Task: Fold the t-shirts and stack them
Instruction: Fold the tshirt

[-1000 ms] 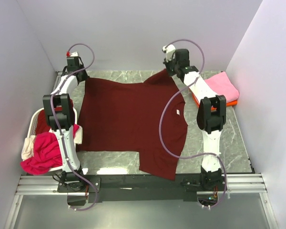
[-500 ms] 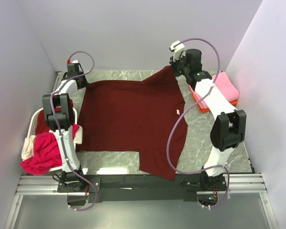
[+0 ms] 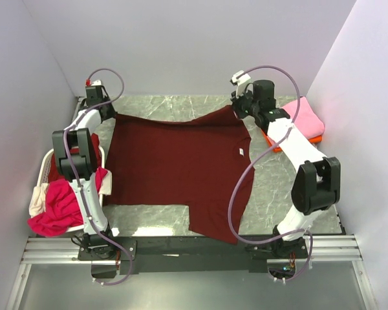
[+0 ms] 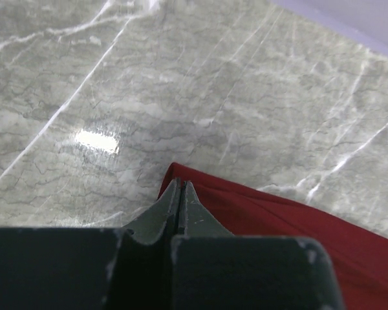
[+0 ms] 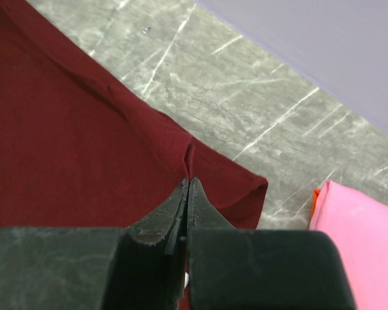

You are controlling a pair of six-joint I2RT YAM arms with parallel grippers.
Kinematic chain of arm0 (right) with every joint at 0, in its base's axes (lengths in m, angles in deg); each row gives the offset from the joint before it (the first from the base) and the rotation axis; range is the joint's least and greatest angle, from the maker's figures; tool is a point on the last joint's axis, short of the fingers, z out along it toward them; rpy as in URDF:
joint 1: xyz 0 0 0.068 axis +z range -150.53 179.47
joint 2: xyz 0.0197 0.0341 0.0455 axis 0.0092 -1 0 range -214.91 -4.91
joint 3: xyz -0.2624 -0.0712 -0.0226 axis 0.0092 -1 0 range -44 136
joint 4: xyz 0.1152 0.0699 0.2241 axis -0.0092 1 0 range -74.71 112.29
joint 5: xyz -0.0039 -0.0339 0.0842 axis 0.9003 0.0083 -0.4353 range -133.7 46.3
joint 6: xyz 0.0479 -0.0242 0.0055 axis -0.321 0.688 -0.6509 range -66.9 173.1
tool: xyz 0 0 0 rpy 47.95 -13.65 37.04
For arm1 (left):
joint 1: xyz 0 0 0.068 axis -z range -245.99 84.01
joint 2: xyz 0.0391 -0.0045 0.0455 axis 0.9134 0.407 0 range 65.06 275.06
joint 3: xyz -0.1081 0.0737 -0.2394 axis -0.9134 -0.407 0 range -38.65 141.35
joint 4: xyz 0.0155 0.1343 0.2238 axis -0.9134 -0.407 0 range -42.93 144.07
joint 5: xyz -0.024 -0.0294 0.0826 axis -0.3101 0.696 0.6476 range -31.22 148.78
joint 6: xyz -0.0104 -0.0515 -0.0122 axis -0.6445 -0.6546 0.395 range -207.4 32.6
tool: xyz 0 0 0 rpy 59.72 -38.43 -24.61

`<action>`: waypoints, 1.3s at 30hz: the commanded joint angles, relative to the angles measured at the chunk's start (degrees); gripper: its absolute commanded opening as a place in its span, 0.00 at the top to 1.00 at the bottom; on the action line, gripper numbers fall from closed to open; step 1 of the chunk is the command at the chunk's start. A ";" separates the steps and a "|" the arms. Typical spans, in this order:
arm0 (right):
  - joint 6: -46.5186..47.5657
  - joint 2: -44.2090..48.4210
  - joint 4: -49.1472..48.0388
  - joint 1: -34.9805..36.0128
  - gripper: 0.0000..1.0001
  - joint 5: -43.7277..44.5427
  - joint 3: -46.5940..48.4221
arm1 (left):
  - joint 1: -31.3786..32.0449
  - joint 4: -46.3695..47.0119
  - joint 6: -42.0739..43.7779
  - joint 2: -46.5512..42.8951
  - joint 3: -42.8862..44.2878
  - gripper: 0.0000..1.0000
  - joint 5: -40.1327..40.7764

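Note:
The large dark maroon t-shirt (image 3: 174, 161) lies spread over the marble table, its near sleeve hanging past the front edge. My left gripper (image 3: 108, 115) is shut on its far left corner (image 4: 200, 194); the closed tips (image 4: 181, 184) show in the left wrist view. My right gripper (image 3: 238, 108) is shut on a pinched fold by the far right sleeve (image 5: 233, 187), tips (image 5: 189, 182) together. The far edge sags between the two. A folded pink t-shirt (image 3: 304, 116) rests on an orange one (image 3: 312, 139) at the right.
A white basket (image 3: 46, 163) stands at the left edge, with a magenta t-shirt (image 3: 58, 210) and a cream one (image 3: 36, 201) spilling out. Walls close in the back and both sides. The right arm reaches over the pink stack (image 5: 359, 232).
The right arm has risen and moved toward the front, carrying the sleeve end with it. The left gripper has shifted slightly toward the front. The shirt's far edge is drawn toward the front.

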 commanded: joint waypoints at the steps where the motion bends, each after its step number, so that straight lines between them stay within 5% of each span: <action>1: -0.55 5.91 -2.57 0.61 1.00 -1.57 -0.78 | -0.40 2.40 0.62 -4.43 0.17 1.00 -0.61; 39: 0.15 13.74 -3.10 0.70 1.00 -2.81 -11.42 | -0.66 4.77 0.00 -12.43 -13.63 1.00 0.01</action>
